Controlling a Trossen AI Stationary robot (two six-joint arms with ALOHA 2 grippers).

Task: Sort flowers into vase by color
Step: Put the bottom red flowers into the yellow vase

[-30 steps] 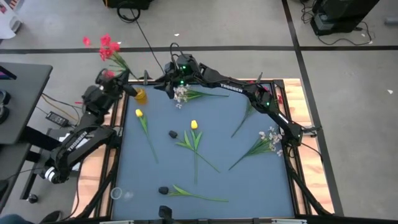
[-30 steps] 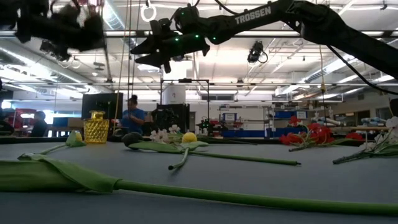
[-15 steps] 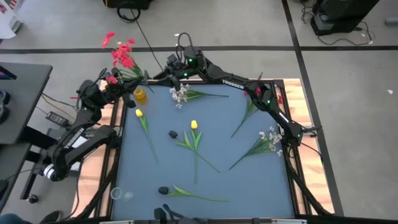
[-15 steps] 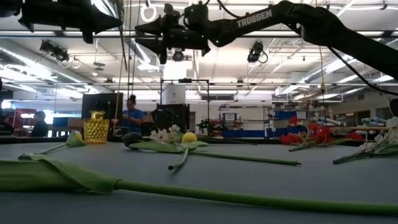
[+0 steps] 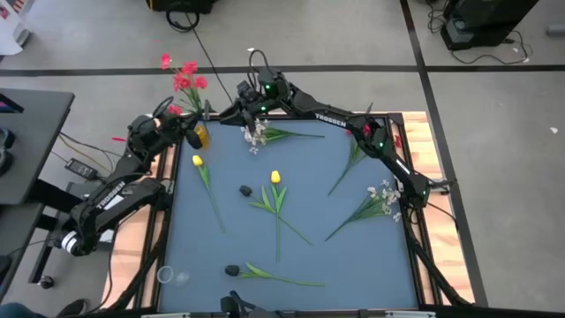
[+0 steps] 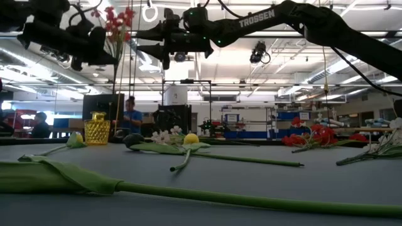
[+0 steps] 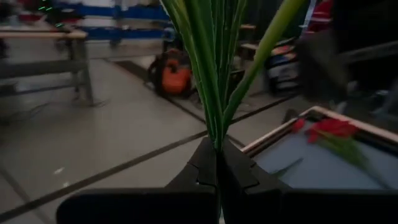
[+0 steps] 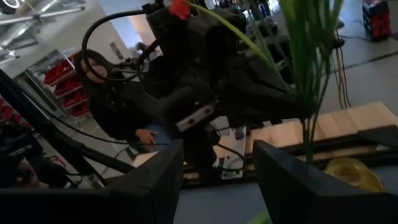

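Clearly, a red flower bunch (image 5: pixel 183 78) was held in the air over the far left corner of the table (image 5: pixel 353 256), its blossoms beyond the table edge and its green stems running down into the left gripper (image 5: pixel 181 121). In the left wrist view the two fingers were seen pressed together on the lower part of the stems (image 7: pixel 214 74). The yellow vase (image 5: pixel 199 135) stood just beside this gripper, at the same corner.

The bunch was judged to be very light and rather stiff in the stem, but top-heavy, so it could swing or turn in a narrow pinch. A hold low on the stems, as seen, was judged to be suitable, because the free end must enter the vase. The blossoms were judged to be soft and better not squeezed.

The right gripper (image 5: pixel 250 111) hovered near, above the white spray (image 5: pixel 257 135), with its fingers spread and nothing between them. Yellow tulips (image 5: pixel 275 177) and other flowers lay apart on the table.
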